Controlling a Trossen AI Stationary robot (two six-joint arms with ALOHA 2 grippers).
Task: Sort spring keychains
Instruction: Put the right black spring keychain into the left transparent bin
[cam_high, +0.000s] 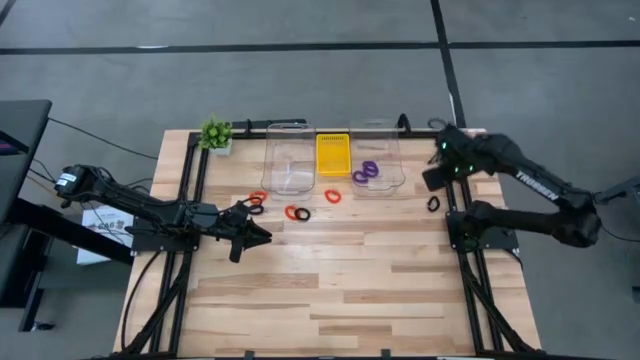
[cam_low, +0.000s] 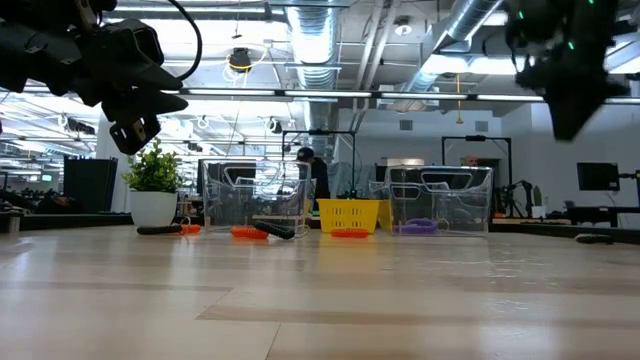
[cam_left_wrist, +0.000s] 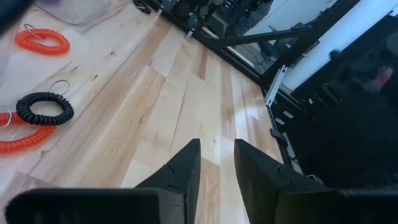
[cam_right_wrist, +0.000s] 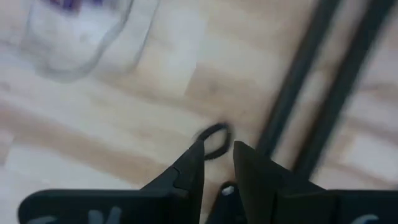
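The right arm's forearm carries white lettering that seems to read TROSSEN, though it is small; no other writing can be read.

The spring keychains are small coiled-cord rings, some with a thin metal split ring attached; two purple keychains (cam_high: 366, 171) lie inside the right clear container (cam_high: 389, 158); the left clear container (cam_high: 287, 157) holds none that can be made out; a yellow tray (cam_high: 333, 154) sits between the two containers; a red-orange keychain (cam_high: 333, 196) lies on the desk (cam_high: 340, 290) just in front of the tray; a red-orange and black pair (cam_high: 297, 213) lies close by, touching or nearly so; another red-orange and black cluster (cam_high: 256, 201) lies near the left claw (cam_high: 262, 237); a lone black keychain (cam_high: 434, 204) rests by the desk's right edge, below the right claw (cam_high: 438, 176).

Both claws hover above the desk, each with a narrow gap between its fingers, pinching nothing; a small green plant (cam_high: 215, 133) stands at the back left corner.
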